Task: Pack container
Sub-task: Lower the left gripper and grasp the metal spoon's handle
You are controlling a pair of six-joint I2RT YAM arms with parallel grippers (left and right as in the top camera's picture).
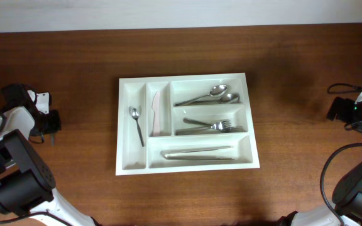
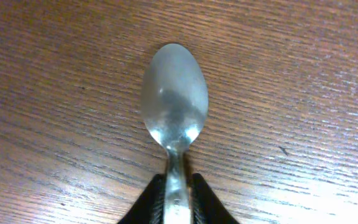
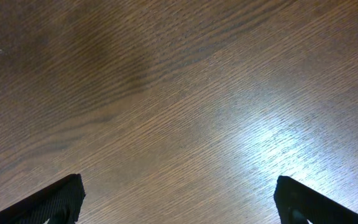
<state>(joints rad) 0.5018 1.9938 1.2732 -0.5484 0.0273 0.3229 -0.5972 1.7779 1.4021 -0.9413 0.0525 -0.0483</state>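
The white container (image 1: pixel 123 125) lies in the middle of the table. It holds a small spoon (image 1: pixel 136 122) and a knife (image 1: pixel 156 113) in its narrow compartments, and spoons (image 1: pixel 209 95), forks (image 1: pixel 209 127) and knives (image 1: pixel 200 152) in the wide ones. At the far left my left gripper (image 1: pixel 50 122) is low over the wood. In the left wrist view my left gripper (image 2: pixel 178 180) is closing on the handle of a steel spoon (image 2: pixel 174 93), whose bowl lies on the table. My right gripper (image 3: pixel 179 186) stands open over bare wood at the far right (image 1: pixel 339 110).
The brown wooden table (image 1: pixel 294 176) extends on all sides of the tray. The arm bases and cables sit at the lower left (image 1: pixel 11 182) and lower right (image 1: pixel 357 188) corners. A pale wall strip runs along the far edge.
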